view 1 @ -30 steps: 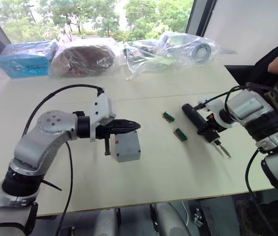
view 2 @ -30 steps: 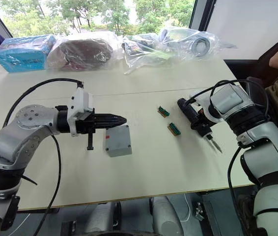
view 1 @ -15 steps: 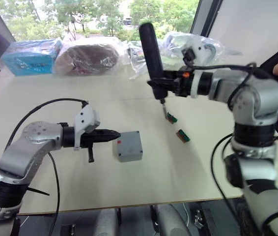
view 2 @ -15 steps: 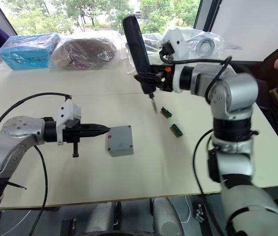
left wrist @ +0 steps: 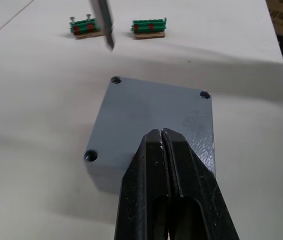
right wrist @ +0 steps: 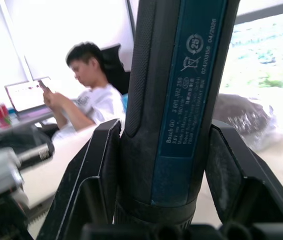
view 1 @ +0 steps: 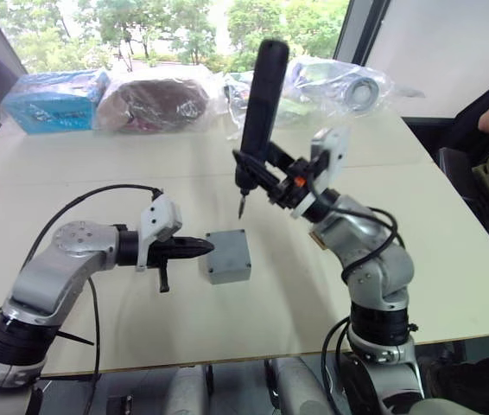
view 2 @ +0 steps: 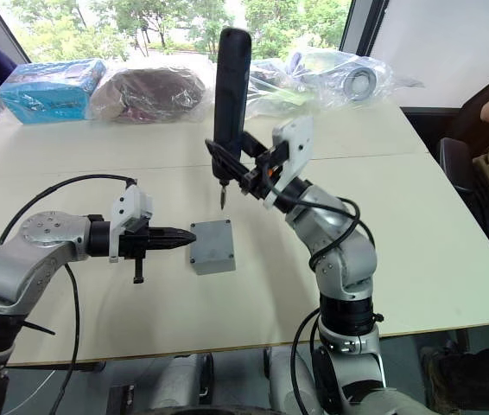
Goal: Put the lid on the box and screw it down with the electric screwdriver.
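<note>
1. I see the electric screwdriver [view 1: 260, 95] held almost upright, its long axis near vertical and leaning a little, with the thin bit pointing down at the counter [view 1: 72, 328]. The bit tip hangs in the air above and just behind the box [view 1: 225, 257], not touching it.
2. The right pincer [right wrist: 164, 165] is clamped on the lower body of the screwdriver, one finger on each side.
3. The lid [left wrist: 151, 117] sits flat on top of the box, its corner holes open. From the head views I cannot separate lid from box.
4. The left pincer [view 1: 201, 248] lies level beside the box, fingers pressed together with nothing between them, the tip at the box's left edge. I cannot tell if it touches.
5. In the left wrist view, one corner of the lid is hidden behind the fingers [left wrist: 146, 190].
6. Two small green connector blocks [left wrist: 117, 27] lie beyond the box.
7. Half a second ago the screwdriver was farther to the right over the counter; now it has come nearer, close to the box. The box has not moved.
</note>
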